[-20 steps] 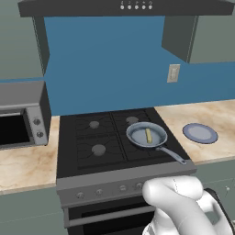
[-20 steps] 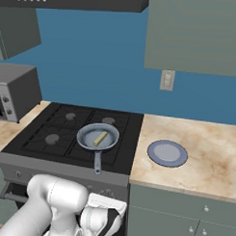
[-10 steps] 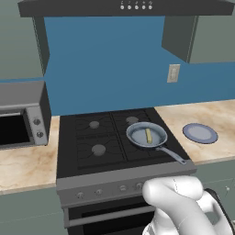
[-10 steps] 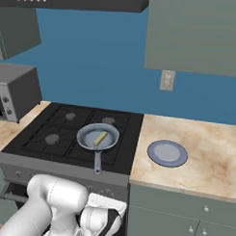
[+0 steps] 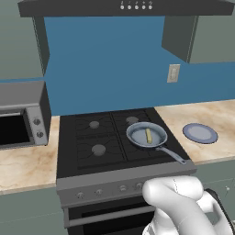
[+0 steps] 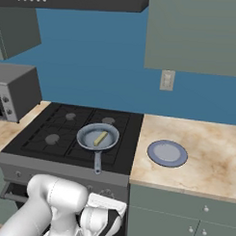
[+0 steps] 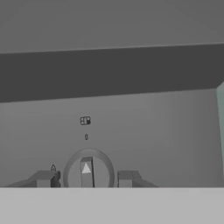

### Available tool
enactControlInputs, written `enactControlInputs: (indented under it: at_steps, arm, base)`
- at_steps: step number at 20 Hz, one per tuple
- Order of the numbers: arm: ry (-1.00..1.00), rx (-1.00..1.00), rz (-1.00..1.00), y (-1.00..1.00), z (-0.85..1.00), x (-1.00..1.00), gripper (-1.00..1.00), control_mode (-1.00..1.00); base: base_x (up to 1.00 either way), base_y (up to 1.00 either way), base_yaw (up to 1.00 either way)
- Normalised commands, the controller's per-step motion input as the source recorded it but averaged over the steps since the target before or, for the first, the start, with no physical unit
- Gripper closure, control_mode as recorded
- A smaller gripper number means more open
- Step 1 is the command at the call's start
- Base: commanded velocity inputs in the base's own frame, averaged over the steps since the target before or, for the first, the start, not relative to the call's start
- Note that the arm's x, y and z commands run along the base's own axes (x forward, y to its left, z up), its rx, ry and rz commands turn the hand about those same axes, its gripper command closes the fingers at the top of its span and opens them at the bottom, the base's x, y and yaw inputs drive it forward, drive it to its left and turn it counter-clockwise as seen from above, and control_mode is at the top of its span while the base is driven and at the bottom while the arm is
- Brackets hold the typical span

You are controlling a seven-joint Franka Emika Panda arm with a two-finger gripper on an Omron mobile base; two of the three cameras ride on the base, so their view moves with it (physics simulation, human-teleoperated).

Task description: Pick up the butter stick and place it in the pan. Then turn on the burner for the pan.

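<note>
butter stick [image 5: 148,135]: one, in the pan
pan [image 5: 139,138]: one
burners [image 5: 98,149]: four
plate [image 5: 200,133]: one
microwave [image 5: 20,114]: one
wall outlet [image 5: 173,73]: one
stove knobs [image 7: 88,171]: one seen close up

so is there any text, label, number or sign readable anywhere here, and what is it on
No words or numbers can be read anywhere.
Grey stove front panel: a small burner-layout icon and tiny marks above the round grey knob, too small to read.
Knob: a white pointer triangle, no text.
Dark range hood: a row of white dots, no lettering.
</note>
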Motion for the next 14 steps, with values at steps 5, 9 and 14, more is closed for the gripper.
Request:
enactControlInputs:
  at_steps: [5, 9, 14]
  arm:
    - [0.05, 0.13, -0.05, 0.0, 0.18, 0.0, 1.0, -1.0]
    - [0.01, 0.16, -0.08, 0.0, 0.16, 0.0, 1.0, -1.0]
    - [0.0, 0.02, -0.06, 0.01, 0.02, 0.0, 1.0, -1.0]
  base:
    - [0.0, 0.0, 0.0]
    - [0.0, 0.0, 0.0]
    - [0.0, 0.0, 0.0]
